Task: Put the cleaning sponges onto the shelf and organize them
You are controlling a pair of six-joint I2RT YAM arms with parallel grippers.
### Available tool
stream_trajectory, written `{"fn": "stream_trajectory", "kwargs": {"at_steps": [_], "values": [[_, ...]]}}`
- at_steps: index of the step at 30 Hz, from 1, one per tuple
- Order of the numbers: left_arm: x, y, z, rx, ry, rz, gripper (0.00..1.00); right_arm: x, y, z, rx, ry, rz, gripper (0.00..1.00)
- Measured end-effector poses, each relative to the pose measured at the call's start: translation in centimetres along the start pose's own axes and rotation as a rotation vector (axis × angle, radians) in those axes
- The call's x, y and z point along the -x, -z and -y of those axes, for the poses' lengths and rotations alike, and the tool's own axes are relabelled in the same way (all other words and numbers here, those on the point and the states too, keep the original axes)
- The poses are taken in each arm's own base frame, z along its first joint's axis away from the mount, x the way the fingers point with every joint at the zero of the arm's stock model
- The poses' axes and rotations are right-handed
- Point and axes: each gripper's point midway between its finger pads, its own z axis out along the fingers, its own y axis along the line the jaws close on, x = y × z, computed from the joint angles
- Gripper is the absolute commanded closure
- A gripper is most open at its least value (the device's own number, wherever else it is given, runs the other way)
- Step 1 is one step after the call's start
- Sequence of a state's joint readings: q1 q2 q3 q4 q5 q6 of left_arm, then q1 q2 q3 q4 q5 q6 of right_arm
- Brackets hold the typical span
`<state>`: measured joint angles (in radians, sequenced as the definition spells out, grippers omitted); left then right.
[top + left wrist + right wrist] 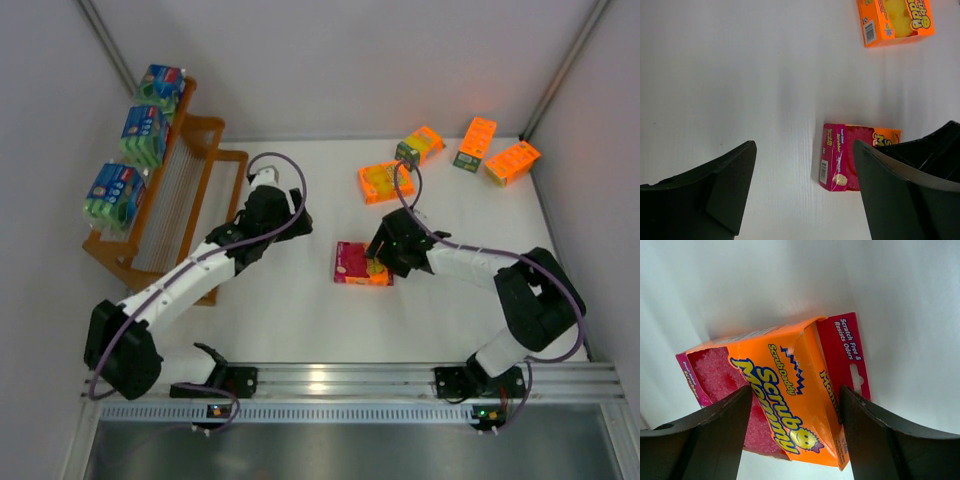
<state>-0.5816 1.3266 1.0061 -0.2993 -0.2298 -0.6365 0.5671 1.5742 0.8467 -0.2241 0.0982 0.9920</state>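
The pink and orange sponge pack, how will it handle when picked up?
Probably light and squashy: the pack shows bare pink sponge. Its cardboard sleeve, with cut-out sides, may buckle if squeezed. Lying flat, it seems unlikely to roll.

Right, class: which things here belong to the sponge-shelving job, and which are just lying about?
Job: orange shelf; three blue-green packs on it; pink-and-orange pack mid-table; four orange packs far right.
Lying about: only fixtures, the table and metal rail.
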Motion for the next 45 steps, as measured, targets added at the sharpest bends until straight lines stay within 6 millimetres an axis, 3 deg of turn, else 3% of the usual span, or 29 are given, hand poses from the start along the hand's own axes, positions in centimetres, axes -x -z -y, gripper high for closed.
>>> {"fn": "stream_trajectory", "kwargs": {"at_steps": [2,4,7,9,12,16,20,24,29,32,34,37,40,45], "values": [[0.7,1.7,-0.8,0.011,0.007,0.045,0.16,-2.1,0.4,-1.2,0.002,-0.039,-0.014,0.26],[0.7,2.7,-1.6,0.018,0.010,0.065,0.16,-4.1,0.6,-2.3,0.010,-0.074,-0.038,0.28],[-0.5,3.0,-2.6,0.038,0.010,0.046,0.16,-6.8,0.5,-4.2,0.028,-0.130,-0.079,0.32],[-1.8,2.8,-3.4,0.059,0.012,0.017,0.16,-7.5,0.1,-5.3,0.052,-0.173,-0.093,0.31],[-3.6,2.9,-4.7,0.091,0.008,-0.031,0.16,-7.8,-0.2,-6.8,0.097,-0.231,-0.113,0.14],[-4.5,3.7,-5.4,0.099,0.010,-0.051,0.18,-7.7,0.0,-8.2,0.129,-0.249,-0.119,0.01],[-4.4,5.0,-4.8,0.056,0.018,-0.056,0.18,-7.3,0.5,-7.9,0.117,-0.220,-0.103,0.01],[-3.9,6.4,-3.0,-0.038,-0.003,-0.072,0.18,-5.9,3.3,-7.3,0.127,-0.174,-0.061,0.01],[-3.2,6.4,0.4,-0.102,-0.083,-0.078,0.16,-0.6,10.3,-4.3,0.221,-0.194,0.094,0.01],[-5.2,5.5,3.2,-0.109,-0.166,-0.114,0.13,3.9,13.2,-1.4,0.222,-0.214,0.257,0.01],[-7.6,4.6,4.8,-0.102,-0.238,-0.160,0.10,6.5,14.8,1.0,0.199,-0.207,0.359,0.01],[-11.1,3.2,6.6,-0.065,-0.344,-0.210,0.10,9.1,15.4,4.9,0.123,-0.171,0.446,0.01],[-13.5,2.0,7.8,-0.031,-0.424,-0.236,0.09,10.2,14.9,7.6,0.048,-0.116,0.446,0.01],[-14.9,0.7,8.9,0.000,-0.492,-0.244,0.08,9.5,12.5,9.7,-0.010,-0.023,0.324,0.01]]}}
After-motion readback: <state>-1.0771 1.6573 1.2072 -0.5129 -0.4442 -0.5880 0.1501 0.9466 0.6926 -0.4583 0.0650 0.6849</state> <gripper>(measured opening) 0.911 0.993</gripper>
